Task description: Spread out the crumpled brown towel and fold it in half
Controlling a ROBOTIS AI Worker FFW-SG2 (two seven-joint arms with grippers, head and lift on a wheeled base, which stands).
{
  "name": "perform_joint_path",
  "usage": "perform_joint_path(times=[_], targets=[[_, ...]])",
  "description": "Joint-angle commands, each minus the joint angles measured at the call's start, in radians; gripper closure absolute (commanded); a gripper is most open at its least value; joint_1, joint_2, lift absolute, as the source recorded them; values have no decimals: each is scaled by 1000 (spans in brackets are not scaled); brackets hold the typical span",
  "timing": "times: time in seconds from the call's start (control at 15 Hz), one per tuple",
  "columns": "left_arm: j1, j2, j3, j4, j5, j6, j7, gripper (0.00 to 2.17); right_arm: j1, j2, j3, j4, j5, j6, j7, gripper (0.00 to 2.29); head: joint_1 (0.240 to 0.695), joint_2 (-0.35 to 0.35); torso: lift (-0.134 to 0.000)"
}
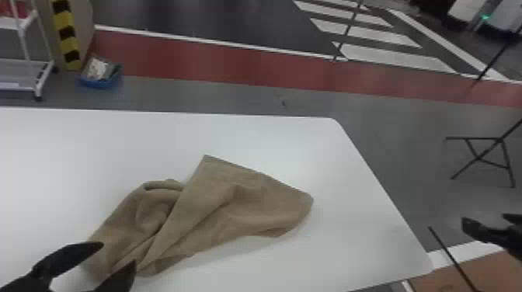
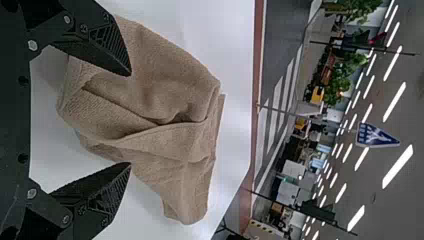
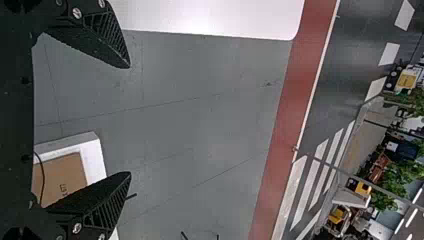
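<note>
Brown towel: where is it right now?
In the head view, the brown towel lies crumpled on the white table, mostly left of the view's middle, its near-left end by the open left gripper.

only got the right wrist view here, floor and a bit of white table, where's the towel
Observer: The head view has the brown towel bunched on the white table, one corner pointing toward the far edge.
Operator: ok is the left pincer on it
Observer: The left pincer is open at the towel's near left end. I can't tell whether it touches the cloth.
Operator: any loose layers i should know about
Observer: Yes, a broad upper layer runs diagonally across the towel, with deep creases on its left side.
</note>
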Motion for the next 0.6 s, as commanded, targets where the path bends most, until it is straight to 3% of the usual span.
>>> perform_joint_path(times=[0.0, 0.27, 0.53], targets=[[22, 2, 21, -10, -24, -2, -37, 302, -1, -1, 7, 3, -1, -1, 0, 130, 695, -350, -124], [38, -4, 77, -10, -91, -45, -97, 302, -25, -3, 29, 21, -7, -1, -3, 127, 695, -350, -124], [39, -11, 56, 38, -168, -195, -149, 326, -38, -3, 43, 43, -19, -1, -3, 127, 695, -350, -124]])
